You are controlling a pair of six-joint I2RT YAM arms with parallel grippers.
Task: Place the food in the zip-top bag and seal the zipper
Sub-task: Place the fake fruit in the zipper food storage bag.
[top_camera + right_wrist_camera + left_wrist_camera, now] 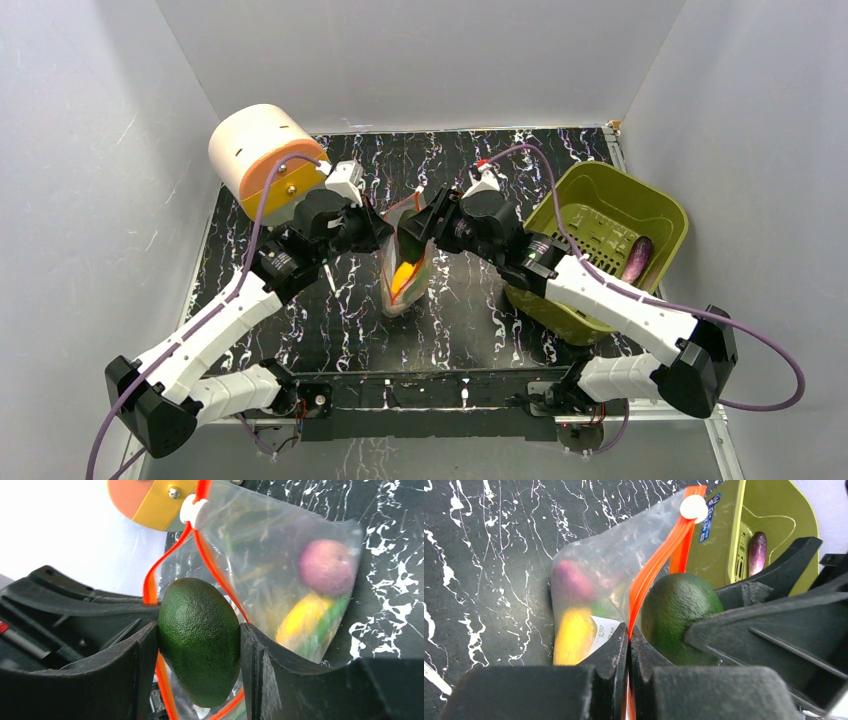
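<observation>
Left wrist view: the left gripper (629, 641) pinches tight on the zipper (659, 562) of the zip-top bag (609, 555), held up between both arms. The right gripper (200, 630) clasps a green piece (200, 650) at the bag's mouth. A blue sticker (710, 516) on the olive basket (774, 510) has print too small to read. The eggplant (757, 552) lies in that basket.
</observation>
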